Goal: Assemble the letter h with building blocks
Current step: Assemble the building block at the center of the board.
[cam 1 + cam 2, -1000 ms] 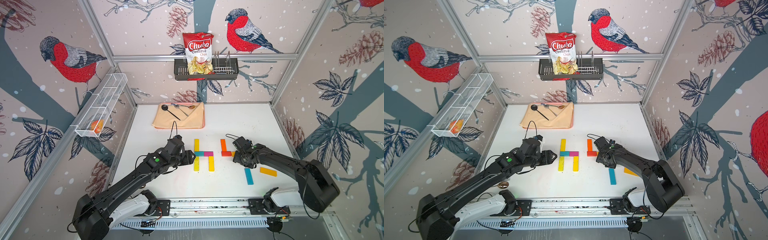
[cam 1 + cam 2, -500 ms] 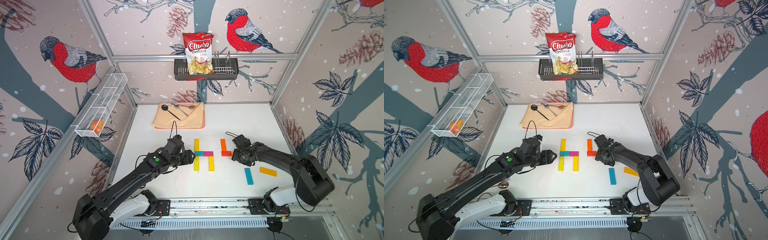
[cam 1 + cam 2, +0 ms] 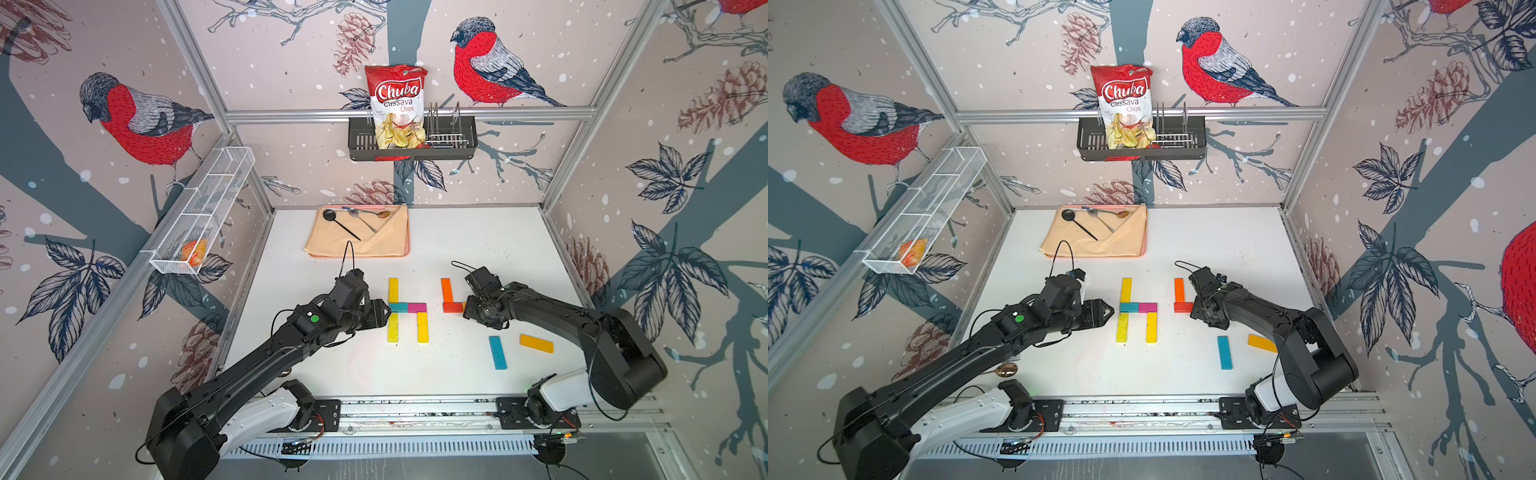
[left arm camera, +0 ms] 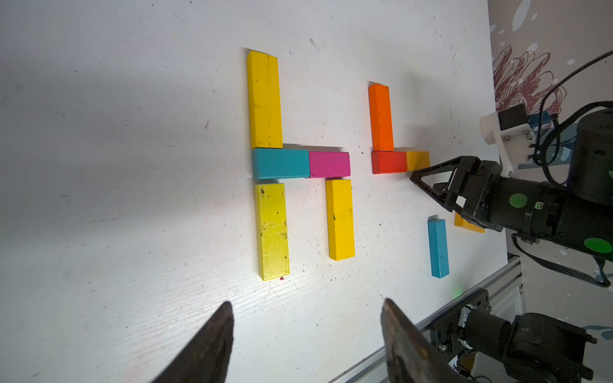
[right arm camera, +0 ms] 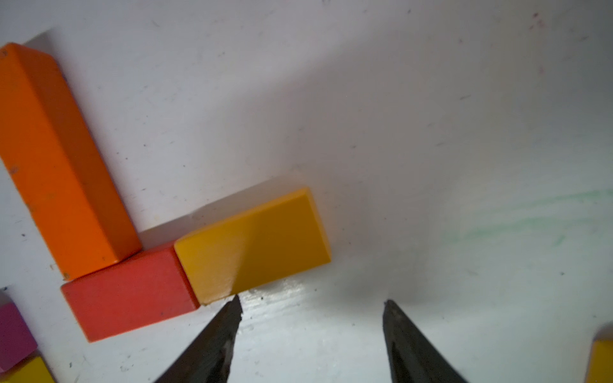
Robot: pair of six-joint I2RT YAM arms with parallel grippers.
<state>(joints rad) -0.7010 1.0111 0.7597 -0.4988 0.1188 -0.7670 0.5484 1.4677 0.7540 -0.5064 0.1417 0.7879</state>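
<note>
**Desk:** Building blocks (image 3: 422, 327) lie flat on the white surface (image 3: 478, 241). A five-piece h in yellow, teal and magenta sits at centre, with a second, unfinished letter beside it. Where is the right tool (image 5: 312, 299)?

**Field:** Low over the surface, jaws apart, holding nothing. One fingertip (image 5: 225, 325) sits at the edge of the short amber block (image 5: 252, 242); whether it touches is impossible to tell. That block butts end to end against the short red block (image 5: 129, 291). The long orange block (image 5: 56, 156) rises from the red one's far end.

**Desk:** What's the hazard?

**Field:** A sideways drift of that tip would likely skew the amber piece and break the crossbar's line. It could drag the red and orange pieces along too. The two legs are not yet laid. The long teal-blue block (image 3: 497, 352) and the long amber block (image 3: 536, 343) lie loose, nearer the robot's base. Setting either under the crossbar risks bumping it.

**Desk:** And the left tool (image 4: 306, 301)?

**Field:** Also open and empty, hovering near the finished h's stem. A forward creep would pass well above the short teal block (image 4: 280, 163) and leave the letter whole.
</note>
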